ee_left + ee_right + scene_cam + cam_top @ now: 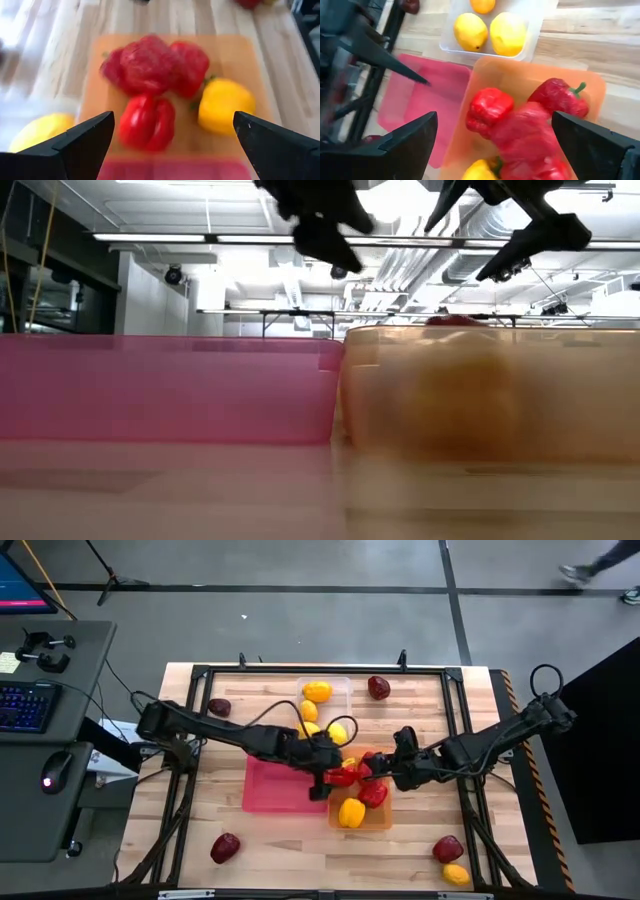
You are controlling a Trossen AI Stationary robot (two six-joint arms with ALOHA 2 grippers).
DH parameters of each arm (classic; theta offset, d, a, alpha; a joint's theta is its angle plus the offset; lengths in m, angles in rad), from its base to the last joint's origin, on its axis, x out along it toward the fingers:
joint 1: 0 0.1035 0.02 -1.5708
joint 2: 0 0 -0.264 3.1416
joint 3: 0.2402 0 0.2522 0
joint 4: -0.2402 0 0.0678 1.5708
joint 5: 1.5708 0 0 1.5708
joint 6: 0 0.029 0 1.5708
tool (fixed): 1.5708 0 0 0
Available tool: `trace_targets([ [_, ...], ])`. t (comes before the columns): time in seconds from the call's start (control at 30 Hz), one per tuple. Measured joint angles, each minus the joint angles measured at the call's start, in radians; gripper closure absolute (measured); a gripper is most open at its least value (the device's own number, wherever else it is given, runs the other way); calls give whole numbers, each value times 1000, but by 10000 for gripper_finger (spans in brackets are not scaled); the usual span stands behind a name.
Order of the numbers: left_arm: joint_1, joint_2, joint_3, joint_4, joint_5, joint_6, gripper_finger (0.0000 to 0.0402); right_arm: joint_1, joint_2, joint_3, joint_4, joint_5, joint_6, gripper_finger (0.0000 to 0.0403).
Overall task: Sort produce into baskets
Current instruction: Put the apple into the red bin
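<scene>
The orange basket (384, 822) holds four red peppers (150, 65) and a yellow pepper (351, 812). Above its left edge my left gripper (322, 783) hangs open, slanting down, with a red pepper (147, 122) lying in the basket below its fingers. My right gripper (386, 773) hangs open over the basket's right side, above the red peppers (527, 132). The pink basket (272, 788) beside it shows nothing inside. The clear basket (343, 686) holds several yellow citrus pieces (317, 692).
Loose maroon pieces lie on the table at the far left (219, 707), far right (378, 688), near left (225, 847) and near right (447, 848). A yellow citrus (455, 874) lies at the near right edge. A desk with a keyboard (25, 705) stands left of the table.
</scene>
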Motion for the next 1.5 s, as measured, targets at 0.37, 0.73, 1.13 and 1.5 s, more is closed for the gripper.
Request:
trace_targets([
  [0.37,-12,-195,-25,-259,-91,-28,5,28,0,2,-65,-125,-117,22],
  [0.73,-45,-529,-358,-185,-203,-368,5,268,7,4,-185,-413,39,22],
  [1.13,-61,-661,-478,-38,-311,-436,5,533,137,4,-219,-861,-78,22],
  [1.5,-60,-660,-479,-33,-314,-448,5,570,299,3,-271,-925,-616,22],
])
